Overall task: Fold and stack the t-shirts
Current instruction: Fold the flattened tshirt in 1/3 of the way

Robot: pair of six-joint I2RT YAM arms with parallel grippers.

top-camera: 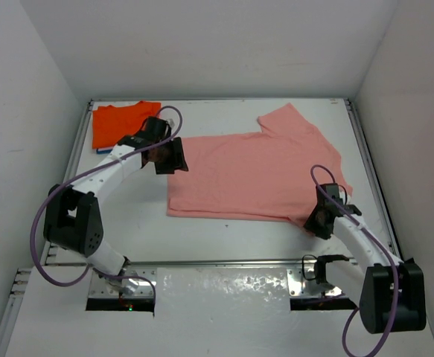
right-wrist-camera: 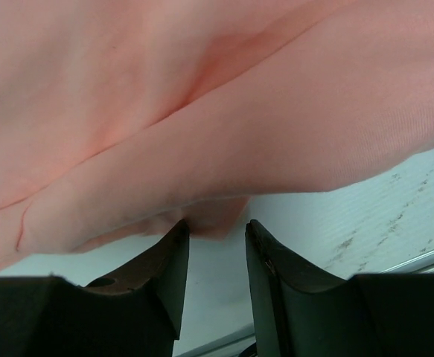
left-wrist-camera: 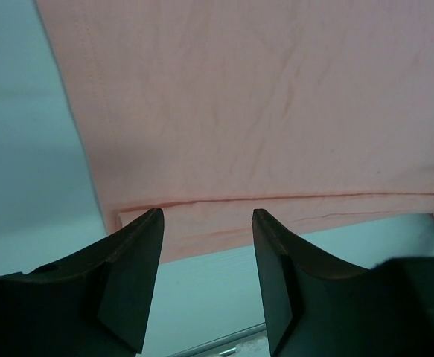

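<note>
The salmon-pink t-shirt (top-camera: 254, 175) lies spread flat in the middle of the table, folded over lengthwise, one sleeve pointing to the far side. The folded orange t-shirt (top-camera: 120, 123) lies at the far left on a thin blue one (top-camera: 102, 150) that shows as an edge. My left gripper (top-camera: 170, 158) is open at the pink shirt's left hemmed edge (left-wrist-camera: 276, 201), nothing between its fingers. My right gripper (top-camera: 319, 217) is open at the shirt's near right corner (right-wrist-camera: 217, 219), with the cloth just ahead of the fingertips.
White walls enclose the table on three sides. A metal rail (top-camera: 217, 262) runs along the near edge between the arm bases. Bare white table surface (top-camera: 127, 216) lies to the near left of the pink shirt.
</note>
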